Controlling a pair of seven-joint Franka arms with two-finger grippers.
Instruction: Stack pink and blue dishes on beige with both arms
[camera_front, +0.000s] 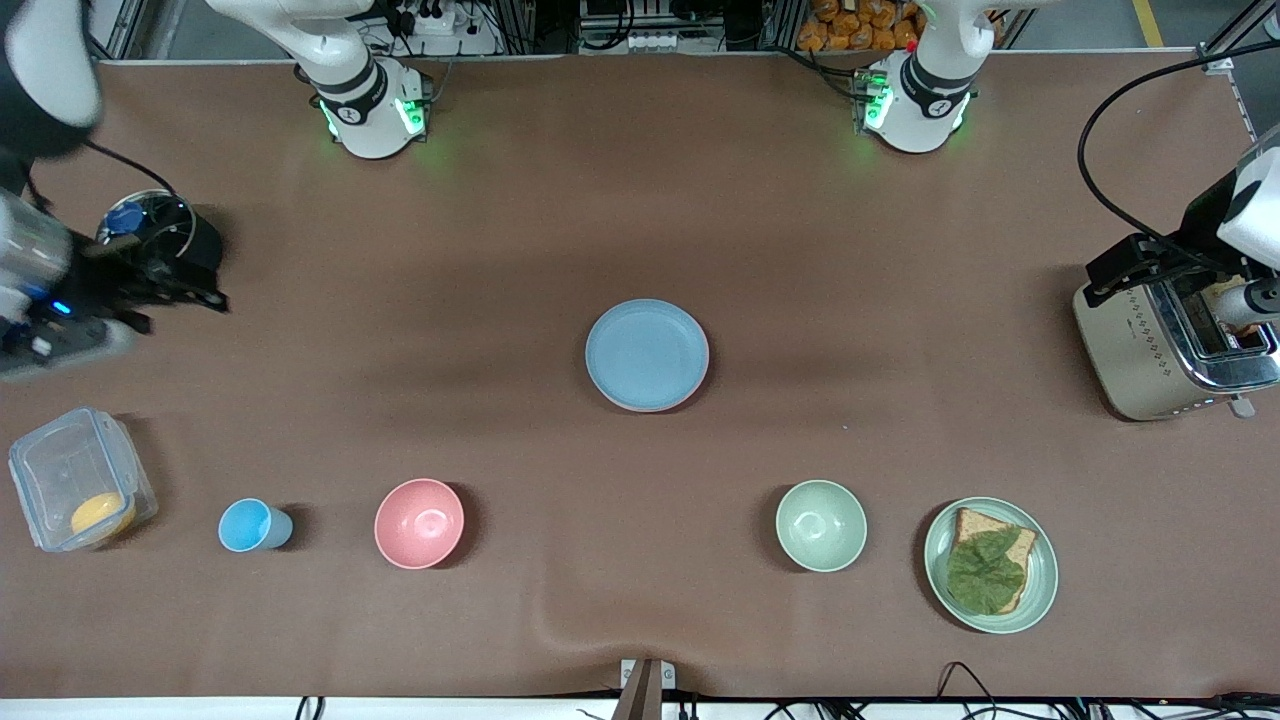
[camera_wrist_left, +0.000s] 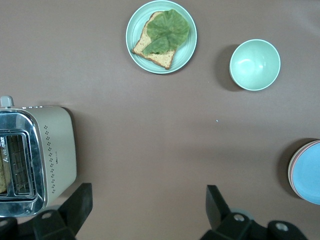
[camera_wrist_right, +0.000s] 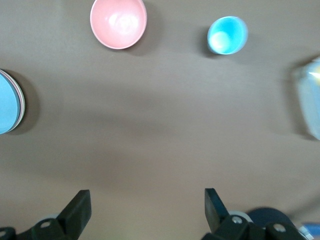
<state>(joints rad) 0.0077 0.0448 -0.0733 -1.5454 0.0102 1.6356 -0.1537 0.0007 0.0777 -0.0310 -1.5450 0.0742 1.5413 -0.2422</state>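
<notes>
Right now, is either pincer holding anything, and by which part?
Nothing is held. The left pincer is open over bare table beside the toaster; the right pincer is open over bare table.

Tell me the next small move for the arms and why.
Probably none beyond the right arm finishing the move it is making: the blue plate already tops the stack at the table's middle, with a pink rim under it. The left gripper over bare table by the toaster and the right gripper are open, holding nothing.

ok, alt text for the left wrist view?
Open left gripper hangs over bare brown table beside a toaster. Also visible: green plate with bread and lettuce, green bowl, and the blue plate topping a stack.
</notes>
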